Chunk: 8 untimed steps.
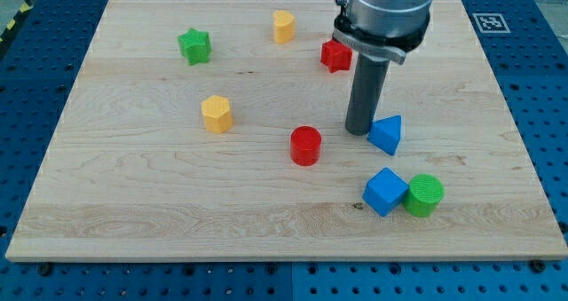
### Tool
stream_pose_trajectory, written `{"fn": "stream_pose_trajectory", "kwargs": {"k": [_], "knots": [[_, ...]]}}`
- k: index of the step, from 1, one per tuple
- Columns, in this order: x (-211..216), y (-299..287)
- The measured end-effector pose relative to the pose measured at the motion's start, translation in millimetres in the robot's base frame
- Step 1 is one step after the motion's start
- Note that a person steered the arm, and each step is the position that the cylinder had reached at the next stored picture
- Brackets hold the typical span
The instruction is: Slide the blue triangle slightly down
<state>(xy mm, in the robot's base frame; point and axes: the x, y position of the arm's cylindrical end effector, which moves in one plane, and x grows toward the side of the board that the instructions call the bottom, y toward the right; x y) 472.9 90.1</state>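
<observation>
In the camera view, the arm comes in from the view's top and its upper part is cut off by the frame edge, so only the grey housing and the dark rod under it are visible. This end effector has no jaws, only the rod, so there is nothing on it to be open or closed. My tip (358, 130) stands on the wooden counter (133, 212) just at the view's left of the blue triangle (386, 134), at its upper left side; whether they really touch I cannot tell, because the rod and the block meet at one edge in the picture. The blue triangle lies a little right of the middle of the counter. The red star (335, 55) is partly hidden behind the arm housing, so its top right edge is not visible and its shape is only half clear. Counting the blocks, there are eight. Two are blue: the triangle and a blue cube (384, 191) below it, near the view's bottom. Two are green: a green star (194, 46) at the upper left and a green cylinder (424, 194) that touches the blue cube on its right side. Two are yellow: a yellow hexagon (216, 114) left of the middle and a yellow block (283, 26) near the top edge, whose exact shape is hard to make out. Two are red: the star and a red cylinder (305, 146), which stands to the left of my tip and well apart from it.
</observation>
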Motion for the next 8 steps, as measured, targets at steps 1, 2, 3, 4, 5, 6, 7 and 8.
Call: {"fn": "stream_pose_trajectory", "kwargs": {"k": [1, 2, 3, 4, 5, 6, 7, 8], "knots": [[21, 36], [20, 71], [5, 48], [-14, 60], [-5, 90], [27, 102], [21, 103], [12, 119]]}}
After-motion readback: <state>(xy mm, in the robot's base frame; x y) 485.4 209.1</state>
